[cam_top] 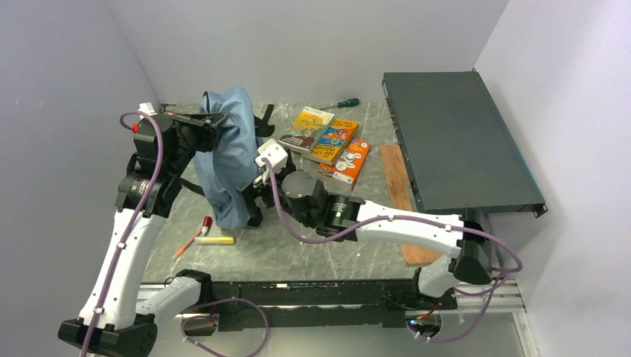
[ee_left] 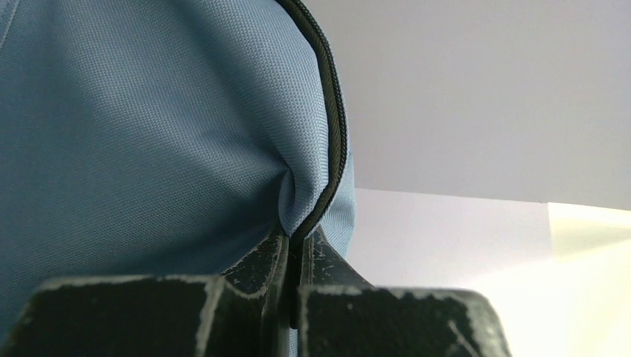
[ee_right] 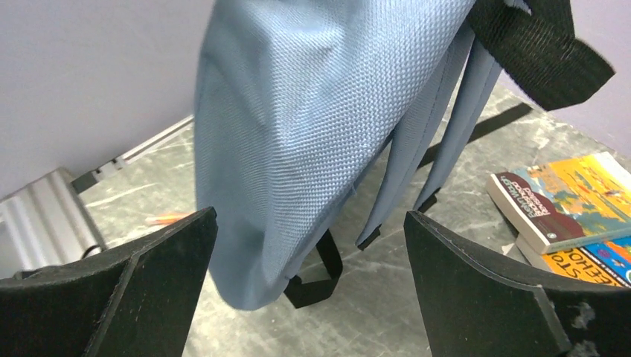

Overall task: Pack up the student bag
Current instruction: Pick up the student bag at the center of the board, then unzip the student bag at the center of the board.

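Note:
The grey-blue student bag (cam_top: 229, 156) hangs upright at the back left of the table. My left gripper (cam_top: 210, 123) is shut on its top edge; in the left wrist view the fingertips pinch the fabric and black zipper (ee_left: 327, 149) of the bag (ee_left: 149, 134). My right gripper (cam_top: 257, 190) is open beside the bag's lower right side. In the right wrist view the bag (ee_right: 298, 119) hangs between and beyond my wide-apart fingers (ee_right: 156, 268), its straps (ee_right: 446, 134) dangling just above the table.
Three books (cam_top: 331, 141) lie right of the bag, also in the right wrist view (ee_right: 565, 201). A green-handled screwdriver (cam_top: 344, 103) lies behind them. A flat dark grey metal box (cam_top: 454, 141) and a wooden board (cam_top: 402, 201) sit at right. A red-capped marker (cam_top: 204, 223), yellow highlighter (cam_top: 214, 240) and pencil lie front left.

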